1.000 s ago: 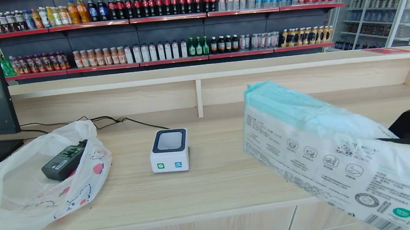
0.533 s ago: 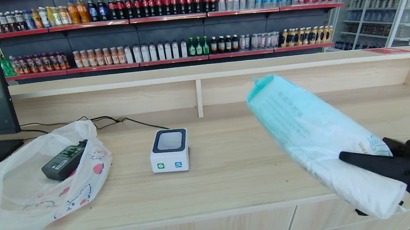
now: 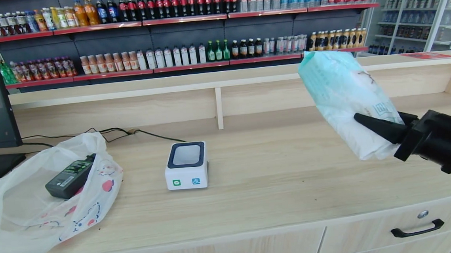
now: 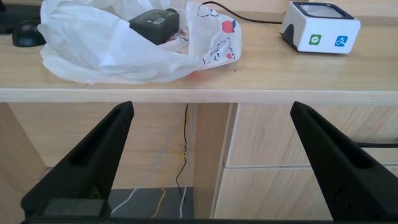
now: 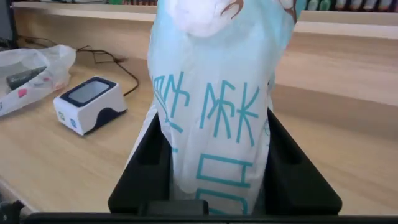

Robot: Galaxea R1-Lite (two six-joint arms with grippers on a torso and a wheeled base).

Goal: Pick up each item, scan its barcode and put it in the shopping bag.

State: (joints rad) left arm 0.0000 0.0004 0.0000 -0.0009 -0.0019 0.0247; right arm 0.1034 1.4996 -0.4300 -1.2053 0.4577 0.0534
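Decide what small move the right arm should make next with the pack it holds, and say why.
The right gripper has its jaws shut on the teal-and-white plastic pack, held tilted in the air above the right part of the pale wooden counter, apart from the white cube scanner, whose dark-rimmed window faces up. So probably: carry the pack left and down over that window.

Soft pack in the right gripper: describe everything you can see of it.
The soft pack is a pillowy plastic-film bundle, teal at its upper end, white lower down, with teal print. The right gripper clamps its lower part, one finger on each side. It tilts, upper end leaning toward the robot's left, held in the air over the counter, touching nothing else.
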